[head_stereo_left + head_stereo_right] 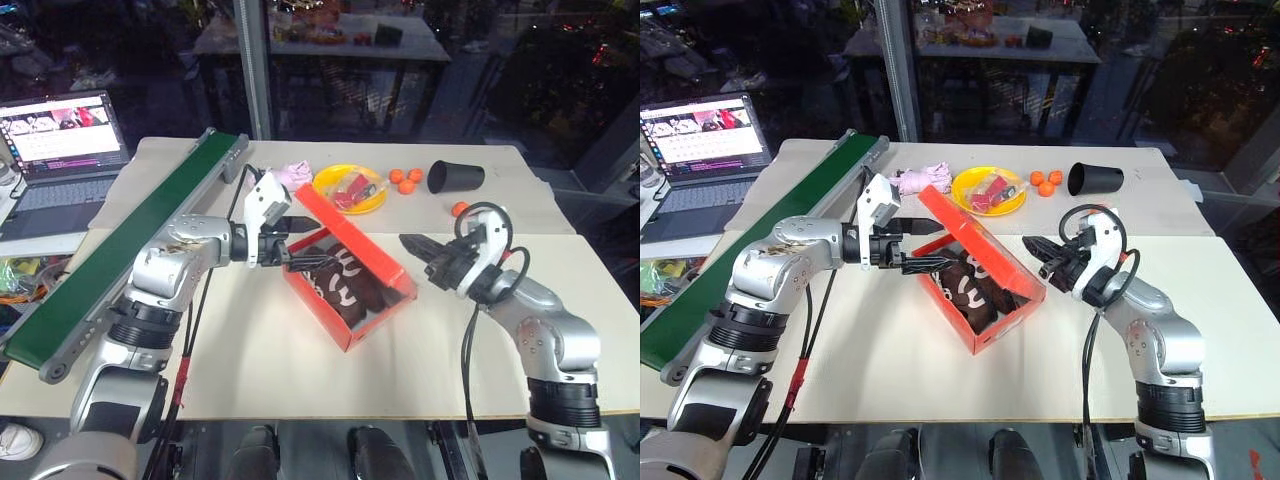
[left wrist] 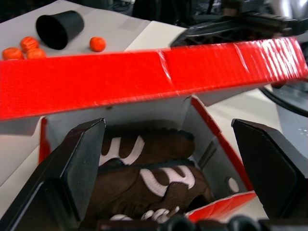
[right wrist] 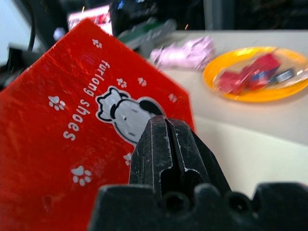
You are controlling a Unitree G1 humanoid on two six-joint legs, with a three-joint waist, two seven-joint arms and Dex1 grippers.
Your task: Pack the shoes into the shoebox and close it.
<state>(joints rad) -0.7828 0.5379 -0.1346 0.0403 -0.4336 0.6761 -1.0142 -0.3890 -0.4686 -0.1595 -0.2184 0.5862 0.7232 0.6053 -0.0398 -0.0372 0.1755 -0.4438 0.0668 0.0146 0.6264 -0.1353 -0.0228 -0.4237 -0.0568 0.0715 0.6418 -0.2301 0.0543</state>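
On the pale cream counter (image 1: 250,370), near its middle, sits the red-orange rectangular cardboard shoebox (image 1: 350,285), white inside, with both small dark brown shoes (image 1: 340,280) with cream laces already lying side by side in it. Its hinged lid (image 1: 340,225) stands half raised along the far side, leaning over the opening, so packing looks done and closing is what remains.

The left gripper (image 1: 300,258) reaches in from the box's left end with its two black fingers spread wide, hovering just above the shoes and under the lid edge; it holds nothing, and seems placed either to steady the shoes or to clear out before the lid drops. The right gripper (image 1: 415,247) has its fingers pressed together into a single blunt point, empty, just beside the box's right end. In its wrist view that point aims at the lid's outer face with the white cartoon animal logo (image 3: 125,115), which suits pushing the lid down rather than grasping it.

Farther back lie a pale pink bundle of cloth or cord, a yellow bowl (image 1: 350,190) with red items, small orange balls (image 1: 405,180) and a tipped black cup (image 1: 455,177). A long green conveyor belt (image 1: 130,250) runs along the left edge, an open laptop (image 1: 65,150) beyond it. Dark glass walls surround the room.
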